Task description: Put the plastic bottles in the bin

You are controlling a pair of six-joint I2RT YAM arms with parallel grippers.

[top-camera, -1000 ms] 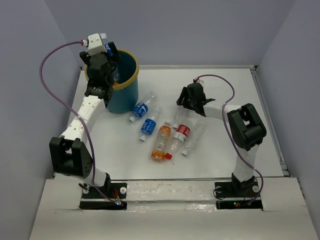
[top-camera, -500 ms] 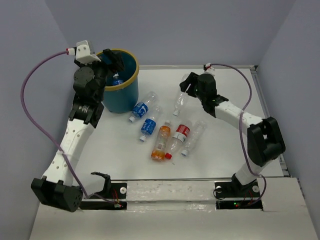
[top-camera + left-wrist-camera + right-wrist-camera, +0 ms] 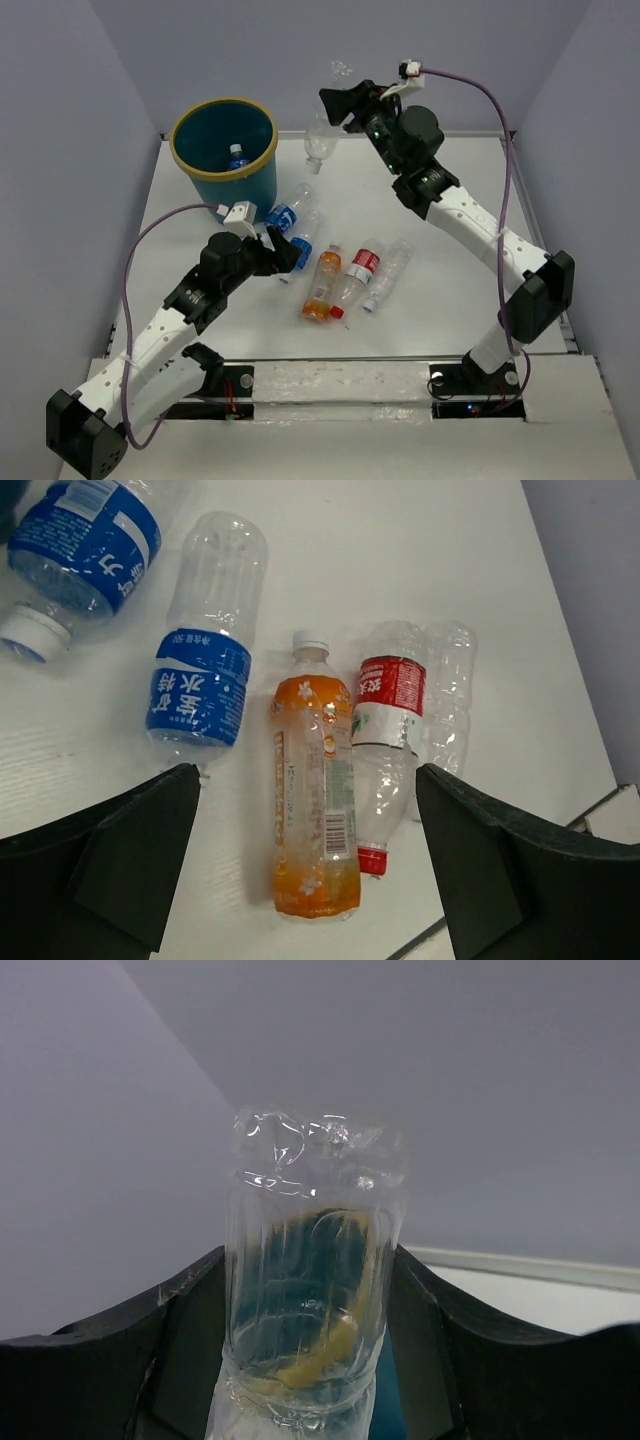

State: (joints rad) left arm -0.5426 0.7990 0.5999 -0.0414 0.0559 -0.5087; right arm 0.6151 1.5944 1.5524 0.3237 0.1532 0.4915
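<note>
Above the table's (image 3: 470,170) far edge, just right of the bin (image 3: 228,190), a clear bottle (image 3: 318,140) is clamped by the right gripper (image 3: 310,1380), cap hanging down and long axis roughly upright. The right arm (image 3: 470,225) is raised and stretched far forward. One blue-labelled bottle (image 3: 236,157) is seen inside the bin at the far-left corner. The left gripper (image 3: 303,780) is held wide open and empty over the loose bottles (image 3: 313,820) lying mid-table.

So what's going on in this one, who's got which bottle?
The right gripper holds a clear bottle up in the air near the teal bin, not yet dropped. One blue-labelled bottle already lies inside it. The left gripper hovers open over the table, where five lie: two blue-label bottles, an orange-drink bottle, a red-labelled bottle and a plain unlabelled bottle.
</note>
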